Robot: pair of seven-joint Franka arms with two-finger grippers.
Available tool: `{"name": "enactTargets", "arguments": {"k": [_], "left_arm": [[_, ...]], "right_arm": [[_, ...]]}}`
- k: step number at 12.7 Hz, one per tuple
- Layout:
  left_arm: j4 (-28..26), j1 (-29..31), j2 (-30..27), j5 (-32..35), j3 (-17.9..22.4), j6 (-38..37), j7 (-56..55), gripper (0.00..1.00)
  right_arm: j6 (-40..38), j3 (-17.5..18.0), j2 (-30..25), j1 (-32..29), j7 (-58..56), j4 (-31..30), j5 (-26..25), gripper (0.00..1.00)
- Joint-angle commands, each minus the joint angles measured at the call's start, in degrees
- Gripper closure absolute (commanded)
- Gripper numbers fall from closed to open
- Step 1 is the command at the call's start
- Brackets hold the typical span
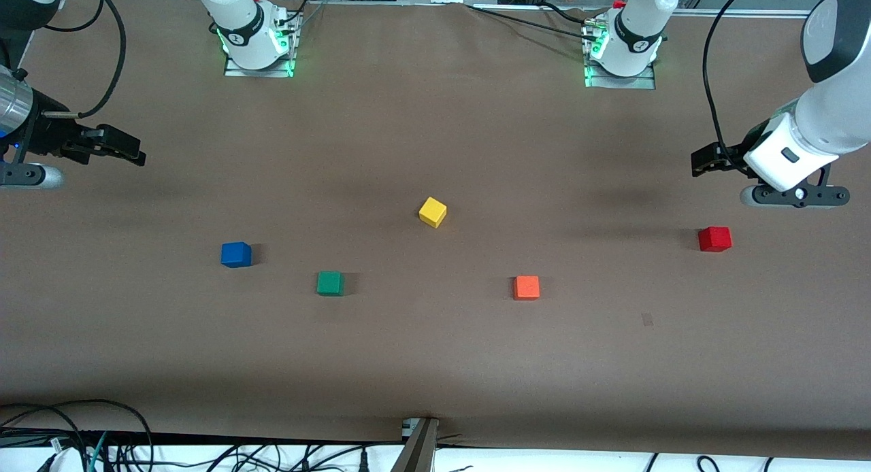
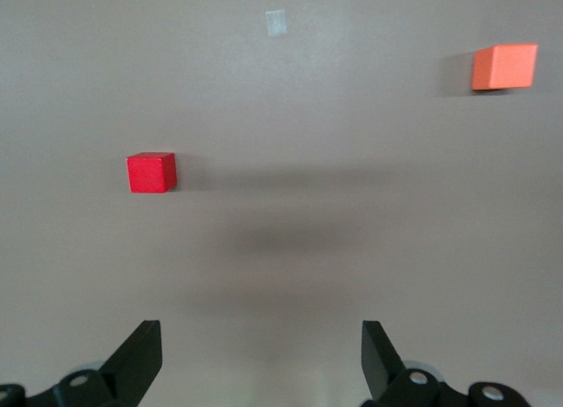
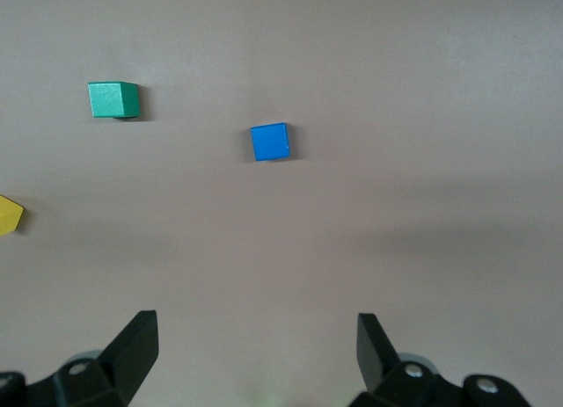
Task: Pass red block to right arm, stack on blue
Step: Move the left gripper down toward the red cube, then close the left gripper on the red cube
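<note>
The red block (image 1: 714,239) (image 2: 151,172) lies on the brown table toward the left arm's end. My left gripper (image 1: 702,162) (image 2: 262,345) hangs open and empty over bare table a short way from it. The blue block (image 1: 236,254) (image 3: 269,141) rests toward the right arm's end. My right gripper (image 1: 135,151) (image 3: 257,341) hovers open over bare table at that end, holding nothing. Both blocks sit alone with nothing on them.
A yellow cube (image 1: 433,211) (image 3: 9,215) sits mid-table. A green cube (image 1: 330,283) (image 3: 113,99) lies beside the blue one, and an orange cube (image 1: 526,288) (image 2: 504,67) lies between green and red. A small pale patch (image 1: 647,319) marks the table. Cables (image 1: 68,438) run along the table's edge by the front camera.
</note>
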Motion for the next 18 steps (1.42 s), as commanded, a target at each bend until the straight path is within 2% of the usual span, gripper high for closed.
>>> {"name": "enactTargets", "arguments": {"k": [1,7,12,14,18], "left_arm": [[1.92,-0.07,2.41,4.19,0.18,4.56,1.77,0.0],[-0.71,4.75,6.01,5.17,0.53,11.34,2.47,0.0],[-9.05,10.03,9.35,6.23,0.44,29.25,9.57,0.0],[-11.17,12.4,12.24,6.32,0.44,34.27,12.65,0.0],[-11.35,15.66,21.03,6.14,0.44,41.92,13.81,0.0]], "right_arm": [[0.5,-0.07,-1.21,-0.35,-1.21,-0.94,0.68,0.0],[0.5,-0.07,-1.13,-0.35,-1.21,-0.94,0.68,0.0],[0.5,-0.07,-1.21,-0.35,-1.21,-0.94,0.77,0.0],[0.58,-0.15,-1.13,-0.35,-1.21,-0.94,0.77,0.0],[0.58,-0.15,-1.13,-0.35,-1.21,-0.94,0.77,0.0]]}}
